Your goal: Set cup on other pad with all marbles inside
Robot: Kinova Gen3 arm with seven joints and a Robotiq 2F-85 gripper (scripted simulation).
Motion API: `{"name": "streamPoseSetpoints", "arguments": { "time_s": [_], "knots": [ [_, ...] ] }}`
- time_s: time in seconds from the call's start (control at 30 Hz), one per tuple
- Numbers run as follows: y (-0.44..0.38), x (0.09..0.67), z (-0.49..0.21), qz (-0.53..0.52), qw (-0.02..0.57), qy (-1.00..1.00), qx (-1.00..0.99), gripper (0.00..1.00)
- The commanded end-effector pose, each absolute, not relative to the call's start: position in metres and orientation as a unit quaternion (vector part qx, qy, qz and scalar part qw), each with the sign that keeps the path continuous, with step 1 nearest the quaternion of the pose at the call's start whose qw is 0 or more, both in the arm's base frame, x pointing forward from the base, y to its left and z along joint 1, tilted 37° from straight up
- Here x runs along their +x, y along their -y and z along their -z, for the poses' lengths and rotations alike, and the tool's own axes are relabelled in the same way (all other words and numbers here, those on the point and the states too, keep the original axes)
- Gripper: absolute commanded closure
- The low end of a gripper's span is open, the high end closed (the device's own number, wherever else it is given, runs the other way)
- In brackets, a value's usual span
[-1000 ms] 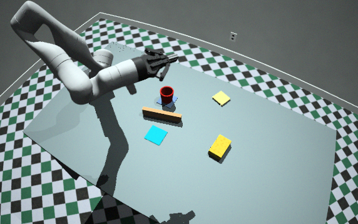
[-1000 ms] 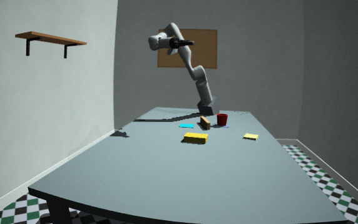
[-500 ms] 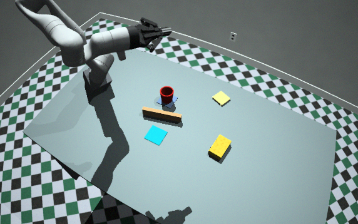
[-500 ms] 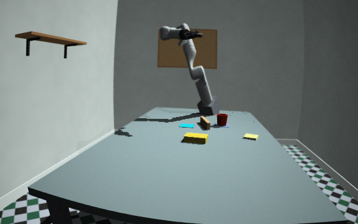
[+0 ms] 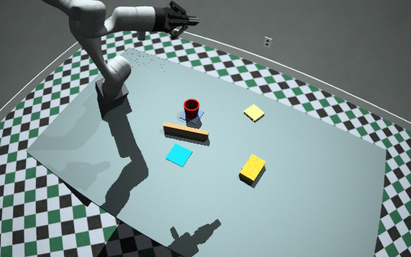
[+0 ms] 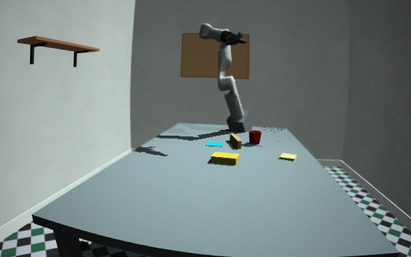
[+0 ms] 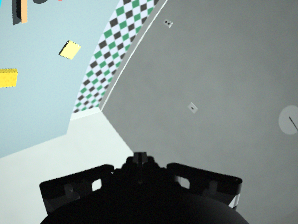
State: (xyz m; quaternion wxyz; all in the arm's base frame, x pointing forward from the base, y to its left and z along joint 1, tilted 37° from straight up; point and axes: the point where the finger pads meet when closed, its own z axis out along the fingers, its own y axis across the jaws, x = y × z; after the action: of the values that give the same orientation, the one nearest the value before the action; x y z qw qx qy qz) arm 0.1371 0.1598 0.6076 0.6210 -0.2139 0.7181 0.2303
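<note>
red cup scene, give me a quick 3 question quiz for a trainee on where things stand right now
1. True or false: the gripper is shut on the red cup.
2. What lies between the cup's dark blue pad and the cyan pad? A) yellow sponge B) wooden rail C) pale yellow tile
3. Fill in: the arm is raised high above the table, and its gripper holds ____.

Key
1. False: the cup stands on the dark blue pad, far from the gripper.
2. B: the wooden rail.
3. Nothing; the fingers are open.
</note>
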Motion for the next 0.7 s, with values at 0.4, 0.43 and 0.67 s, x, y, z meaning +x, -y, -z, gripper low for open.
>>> {"name": "streamPoseSetpoints", "arguments": {
  "time_s": [0.4, 0.43, 0.67],
  "knots": [
    [-0.180, 0.143, -0.591, -0.219, 0.611, -0.741, -0.173, 1.00],
    [-0.180, 0.143, -0.591, -0.219, 0.611, -0.741, -0.173, 1.00],
    [-0.187, 0.147, -0.585, -0.218, 0.605, -0.749, -0.160, 1.00]
  ]
}}
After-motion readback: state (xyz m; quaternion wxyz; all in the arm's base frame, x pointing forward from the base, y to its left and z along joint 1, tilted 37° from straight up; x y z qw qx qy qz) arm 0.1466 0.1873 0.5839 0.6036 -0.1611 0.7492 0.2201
